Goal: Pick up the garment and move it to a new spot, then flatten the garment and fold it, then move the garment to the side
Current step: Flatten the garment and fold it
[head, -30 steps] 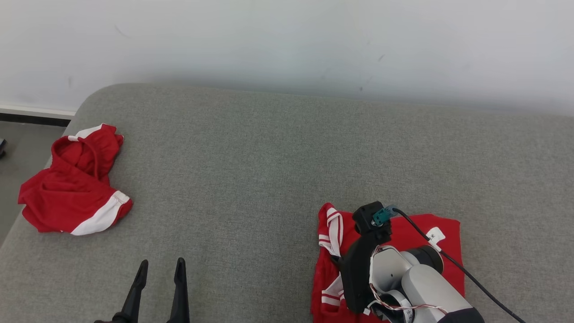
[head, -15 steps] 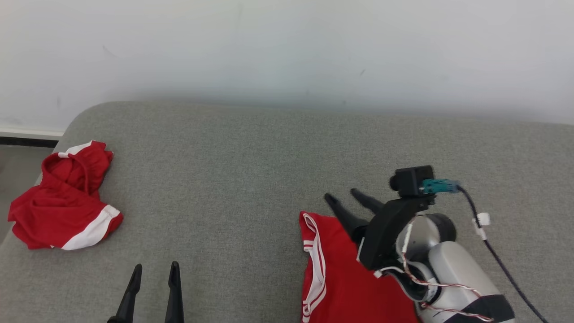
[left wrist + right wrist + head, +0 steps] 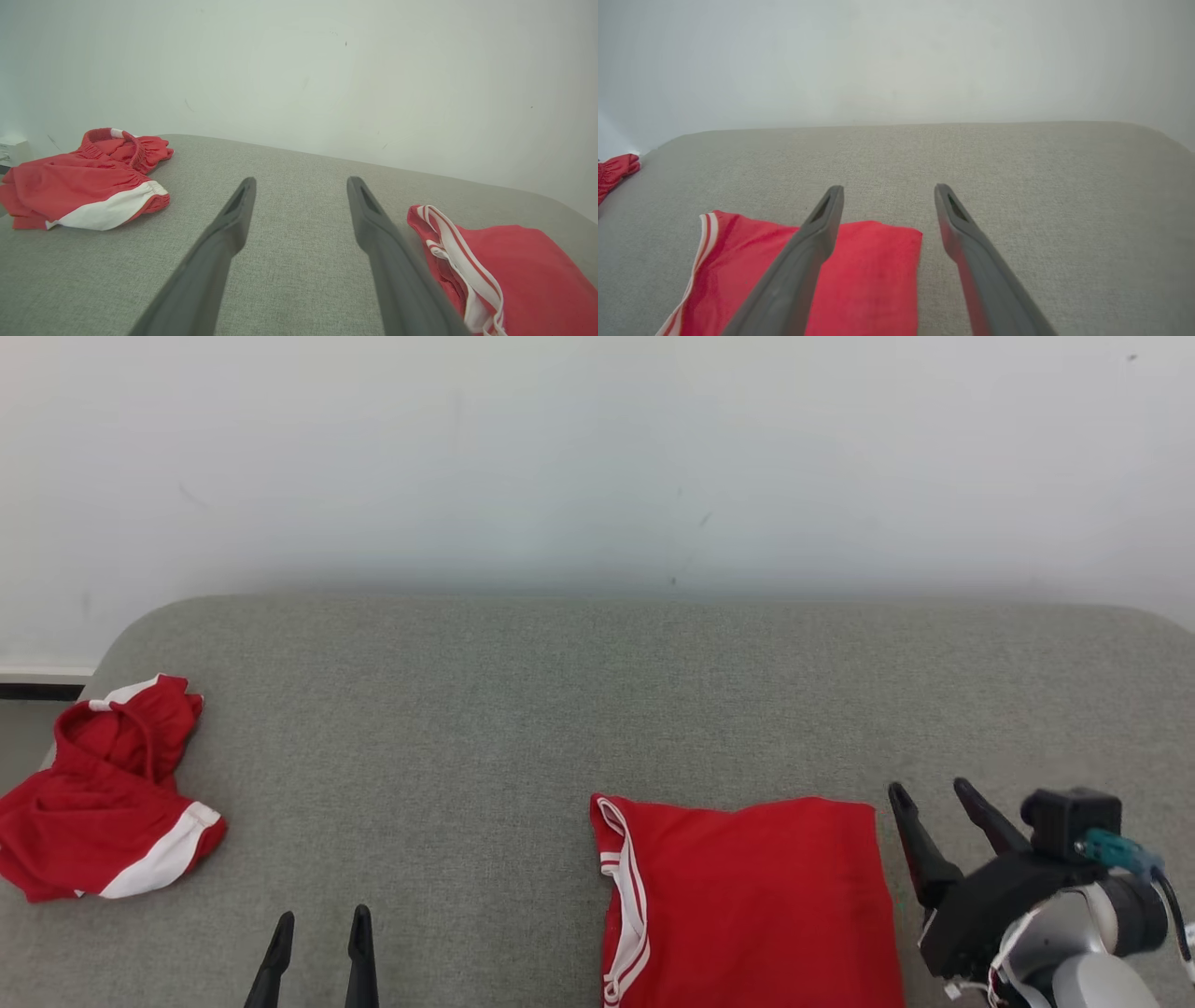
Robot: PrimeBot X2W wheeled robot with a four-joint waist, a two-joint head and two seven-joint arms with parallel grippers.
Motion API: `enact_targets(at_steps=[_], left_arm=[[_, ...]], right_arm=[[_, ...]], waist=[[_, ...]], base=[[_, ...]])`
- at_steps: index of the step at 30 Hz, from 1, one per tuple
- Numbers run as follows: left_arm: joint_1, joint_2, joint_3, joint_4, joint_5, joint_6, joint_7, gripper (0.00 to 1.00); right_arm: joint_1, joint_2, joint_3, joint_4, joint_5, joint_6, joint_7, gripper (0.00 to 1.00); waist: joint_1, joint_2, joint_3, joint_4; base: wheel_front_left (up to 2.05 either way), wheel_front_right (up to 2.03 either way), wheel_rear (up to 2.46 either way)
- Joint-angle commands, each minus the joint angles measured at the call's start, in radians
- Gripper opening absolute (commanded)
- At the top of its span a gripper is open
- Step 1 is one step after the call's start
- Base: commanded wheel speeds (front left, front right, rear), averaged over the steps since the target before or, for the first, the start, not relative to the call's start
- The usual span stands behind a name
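The garment point(image 3: 747, 896) is red with white stripes along its left edge, and it lies folded flat on the grey cushion at the lower middle of the head view. My right gripper point(image 3: 934, 791) stands open just off its right edge, empty and apart from the cloth. In the right wrist view the garment point(image 3: 859, 280) lies under and left of the spread right gripper point(image 3: 887, 189). My left gripper point(image 3: 319, 919) is open at the lower left, empty. The left wrist view has the garment point(image 3: 514, 266) to the right of the left gripper point(image 3: 301, 179).
A second red garment with white bands point(image 3: 103, 803) lies crumpled at the cushion's left end, also in the left wrist view point(image 3: 88, 182). The grey cushion point(image 3: 523, 709) runs to a white wall behind. Its left edge drops to the floor.
The right gripper let go of the garment, opened, and pulled back to the right of it. The head camera shifted, so the whole picture moved. The left gripper kept its place.
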Motion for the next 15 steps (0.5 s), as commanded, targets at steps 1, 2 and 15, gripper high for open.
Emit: enact_targets(at_steps=[1,2,15], left_arm=[[0.009,0.000,0.002,0.004,-0.004,-0.001,-0.003,1.00],[0.012,0.000,0.005,0.005,-0.003,-0.001,-0.003,1.00],[0.045,0.000,0.043,0.057,0.018,-0.010,-0.003,1.00]], right_arm=[[0.026,-0.007,-0.005,-0.006,-0.008,-0.002,-0.017,1.00],[0.047,-0.006,-0.016,-0.012,-0.015,-0.002,-0.036,1.00],[0.252,0.015,-0.054,-0.022,-0.056,-0.002,-0.219,1.00]], waist=[[0.0001,-0.0001,-0.006,-0.007],[0.0001,-0.0001,-0.009,-0.012],[0.0001,-0.0001,-0.061,-0.059]], base=[[0.00,0.00,0.00],[0.00,0.00,0.00],[0.00,0.00,0.00]])
